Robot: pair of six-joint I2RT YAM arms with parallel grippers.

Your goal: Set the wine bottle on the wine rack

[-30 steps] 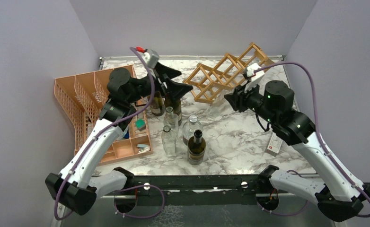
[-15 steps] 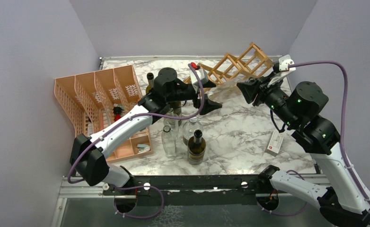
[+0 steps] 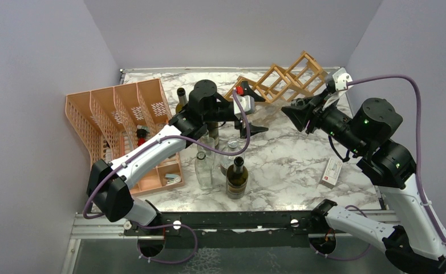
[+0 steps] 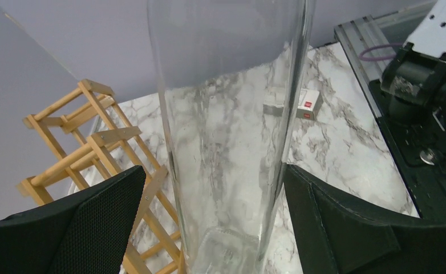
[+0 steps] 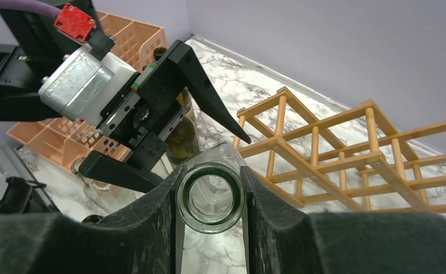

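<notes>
A clear glass wine bottle [image 3: 275,114] hangs level in the air between my two grippers, in front of the light wooden wine rack [image 3: 278,83]. My right gripper [image 3: 292,114] is shut on the bottle's neck; its open mouth [image 5: 210,197] sits between the pads. My left gripper [image 3: 264,114] is open and straddles the bottle's wide body [image 4: 226,114]. There is a gap at its left pad [image 4: 95,222], while its right pad [image 4: 346,228] is close against the glass. The rack also shows in the left wrist view [image 4: 89,154] and the right wrist view [image 5: 335,148].
Several bottles stand at mid-table: a dark one [image 3: 236,177], clear ones [image 3: 203,168], and more under the left arm. An orange mesh organizer [image 3: 95,120] fills the left side. A small white box [image 3: 330,171] lies on the marble at right. Walls close the back and sides.
My left arm swung right from above the standing bottles to the rack's front. My right gripper rose toward the rack, then shifted a little left to meet it.
</notes>
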